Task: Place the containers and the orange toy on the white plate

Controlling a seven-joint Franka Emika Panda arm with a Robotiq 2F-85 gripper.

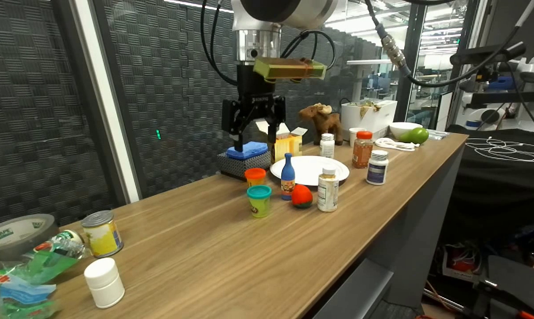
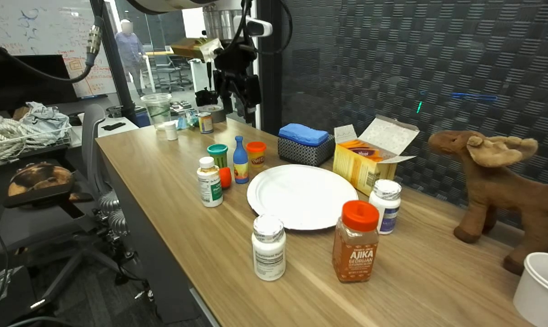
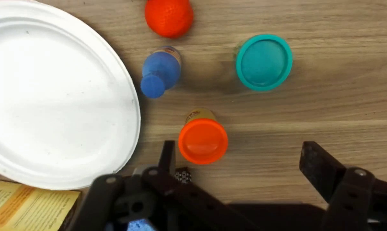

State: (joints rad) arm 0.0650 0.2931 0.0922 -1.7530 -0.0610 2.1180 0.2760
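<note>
My gripper (image 1: 255, 149) is open and empty, raised above the table. In the wrist view its fingers (image 3: 239, 146) stand wide apart, with an orange-lidded yellow cup (image 3: 203, 141) below, close to the left finger. The teal-lidded green cup (image 1: 259, 201) stands upright nearby. The orange toy (image 1: 302, 196) lies beside a blue toy bottle (image 1: 288, 177); both also show in the wrist view. The white plate (image 2: 301, 195) lies bare. Two small white bottles stand beside it: one (image 1: 377, 168) with a bluish label, one (image 2: 385, 206) near the yellow box.
A green-labelled white bottle (image 2: 210, 182) and an orange spice jar (image 2: 356, 243) stand round the plate. A yellow tea box (image 2: 365, 163), a patterned box with blue cloth (image 2: 306, 145) and a plush moose (image 2: 505, 190) line the wall. A can (image 1: 102, 233) and white jar (image 1: 104, 283) stand apart.
</note>
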